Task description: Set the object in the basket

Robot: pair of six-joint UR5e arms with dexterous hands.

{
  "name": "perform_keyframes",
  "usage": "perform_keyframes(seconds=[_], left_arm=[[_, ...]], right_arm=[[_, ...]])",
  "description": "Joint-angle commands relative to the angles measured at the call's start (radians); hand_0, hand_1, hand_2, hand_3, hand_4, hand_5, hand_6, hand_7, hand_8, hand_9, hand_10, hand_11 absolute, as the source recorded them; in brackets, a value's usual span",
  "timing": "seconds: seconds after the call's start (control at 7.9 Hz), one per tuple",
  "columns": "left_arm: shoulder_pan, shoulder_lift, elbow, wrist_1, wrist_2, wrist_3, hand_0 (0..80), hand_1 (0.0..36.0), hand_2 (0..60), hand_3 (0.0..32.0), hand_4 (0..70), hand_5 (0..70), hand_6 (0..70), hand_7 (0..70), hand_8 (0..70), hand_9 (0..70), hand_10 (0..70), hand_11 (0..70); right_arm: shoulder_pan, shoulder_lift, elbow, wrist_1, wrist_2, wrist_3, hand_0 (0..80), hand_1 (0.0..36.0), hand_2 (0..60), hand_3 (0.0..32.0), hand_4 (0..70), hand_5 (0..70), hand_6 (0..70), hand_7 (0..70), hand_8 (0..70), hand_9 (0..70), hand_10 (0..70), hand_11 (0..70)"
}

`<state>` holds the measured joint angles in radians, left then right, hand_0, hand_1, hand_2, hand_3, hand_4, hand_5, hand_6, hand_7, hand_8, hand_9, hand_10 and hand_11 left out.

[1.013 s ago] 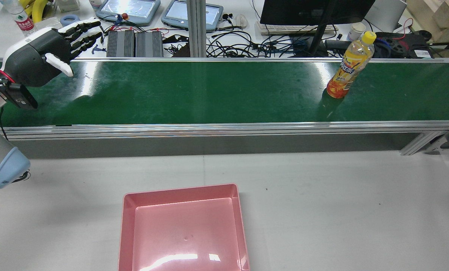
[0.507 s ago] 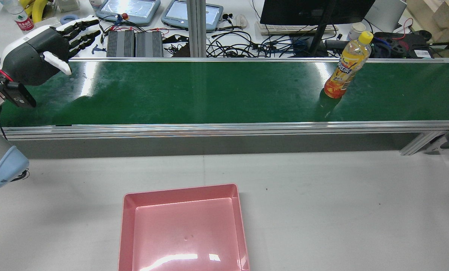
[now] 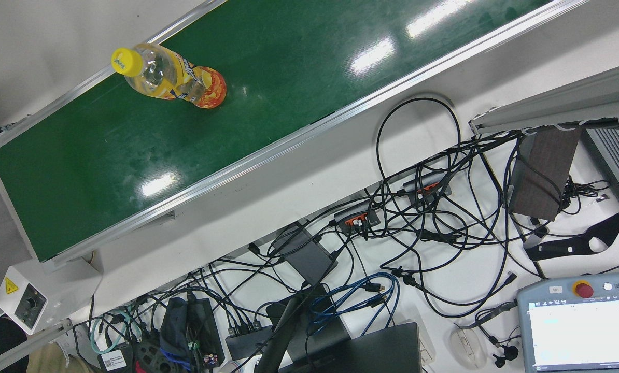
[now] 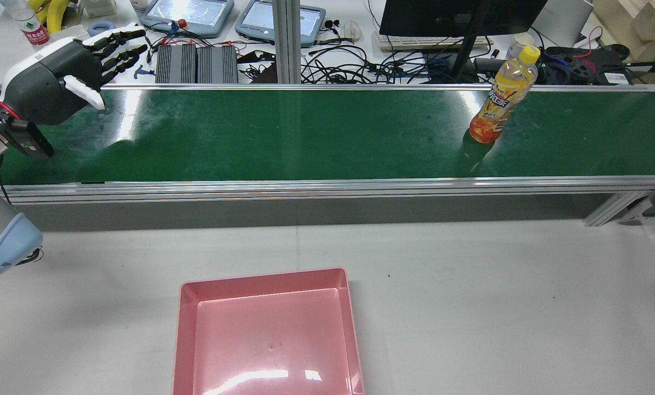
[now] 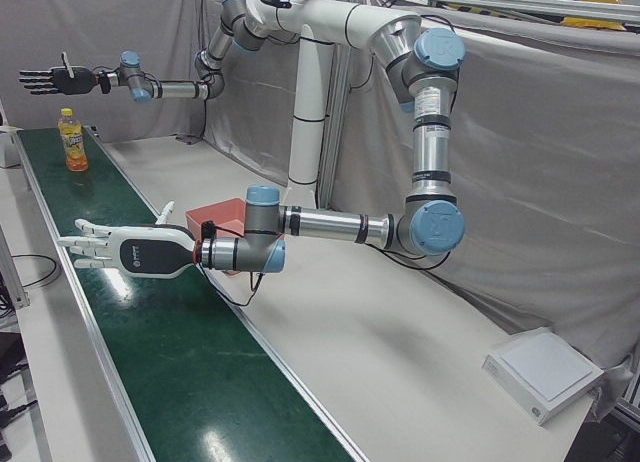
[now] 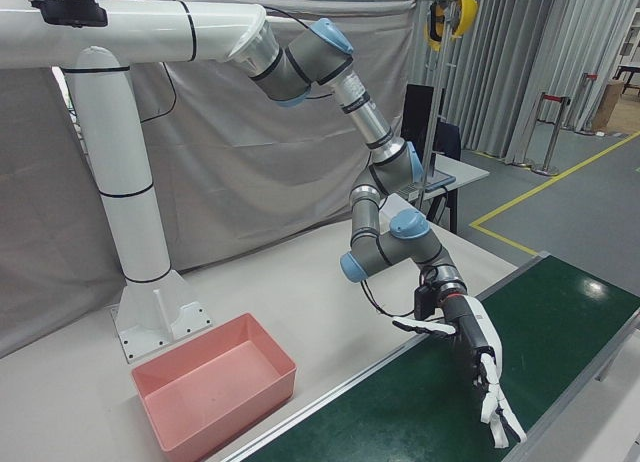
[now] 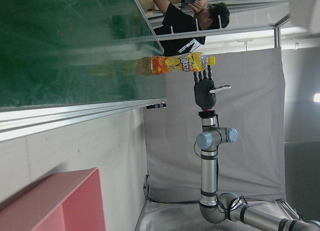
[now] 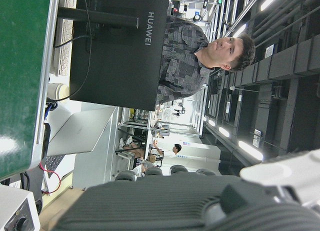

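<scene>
An orange drink bottle (image 4: 497, 99) with a yellow cap stands upright on the green conveyor belt (image 4: 305, 131), toward its right end; it also shows in the front view (image 3: 177, 80) and far off in the left-front view (image 5: 72, 142). The pink basket (image 4: 267, 329) lies empty on the white table in front of the belt. My left hand (image 4: 58, 77) hovers open over the belt's left end, fingers stretched across it (image 5: 120, 250) (image 6: 475, 372). My right hand (image 5: 55, 79) hangs open in the air above and beyond the bottle (image 7: 205, 91), holding nothing.
Behind the belt, a desk carries cables, teach pendants (image 4: 190, 13), a monitor (image 4: 459, 16) and power bricks (image 4: 196, 63). A control box (image 3: 27, 300) sits at the belt's end. People stand beyond the belt (image 8: 200, 51). A white box (image 5: 545, 372) lies on the table's near right corner in the left-front view.
The bottle has travelled a little to the left along the belt. My left hand has held still, open.
</scene>
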<state>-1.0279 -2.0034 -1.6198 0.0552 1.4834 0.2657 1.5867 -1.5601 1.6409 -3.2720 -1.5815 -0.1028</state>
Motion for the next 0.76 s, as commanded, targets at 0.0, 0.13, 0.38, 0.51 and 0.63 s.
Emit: perform_keyframes(seconds=[0.0, 0.13, 0.38, 0.51, 0.63], left_arm=[[0.0, 0.0, 0.0, 0.0, 0.0, 0.001, 59.7, 2.4, 0.0, 0.8, 12.8, 17.8, 0.2, 1.4, 8.0, 10.5, 2.1, 4.4], [0.0, 0.0, 0.0, 0.0, 0.0, 0.0, 59.7, 2.3, 0.0, 1.0, 12.8, 17.8, 0.1, 1.3, 8.1, 10.5, 1.9, 4.1], [0.0, -0.002, -0.002, 0.0, 0.0, -0.002, 59.9, 2.5, 0.0, 0.4, 12.9, 17.9, 0.3, 1.4, 8.4, 10.9, 1.8, 4.0], [0.0, -0.002, -0.002, 0.0, 0.0, -0.003, 59.5, 2.3, 0.0, 0.8, 12.9, 17.7, 0.0, 1.3, 8.0, 10.4, 1.9, 4.0], [0.0, 0.0, -0.003, 0.0, 0.0, -0.003, 59.4, 2.2, 0.0, 0.8, 12.8, 17.7, 0.1, 1.3, 8.0, 10.3, 1.9, 4.0]], right_arm=[[-0.001, 0.0, 0.0, 0.0, 0.0, 0.0, 0.0, 0.0, 0.0, 0.0, 0.0, 0.0, 0.0, 0.0, 0.0, 0.0, 0.0, 0.0], [0.001, 0.0, 0.0, 0.0, 0.0, 0.0, 0.0, 0.0, 0.0, 0.0, 0.0, 0.0, 0.0, 0.0, 0.0, 0.0, 0.0, 0.0], [-0.001, 0.0, 0.0, 0.0, 0.0, 0.0, 0.0, 0.0, 0.0, 0.0, 0.0, 0.0, 0.0, 0.0, 0.0, 0.0, 0.0, 0.0], [-0.001, 0.0, 0.0, 0.0, 0.0, 0.0, 0.0, 0.0, 0.0, 0.0, 0.0, 0.0, 0.0, 0.0, 0.0, 0.0, 0.0, 0.0], [-0.001, 0.0, 0.0, 0.0, 0.0, 0.0, 0.0, 0.0, 0.0, 0.0, 0.0, 0.0, 0.0, 0.0, 0.0, 0.0, 0.0, 0.0]])
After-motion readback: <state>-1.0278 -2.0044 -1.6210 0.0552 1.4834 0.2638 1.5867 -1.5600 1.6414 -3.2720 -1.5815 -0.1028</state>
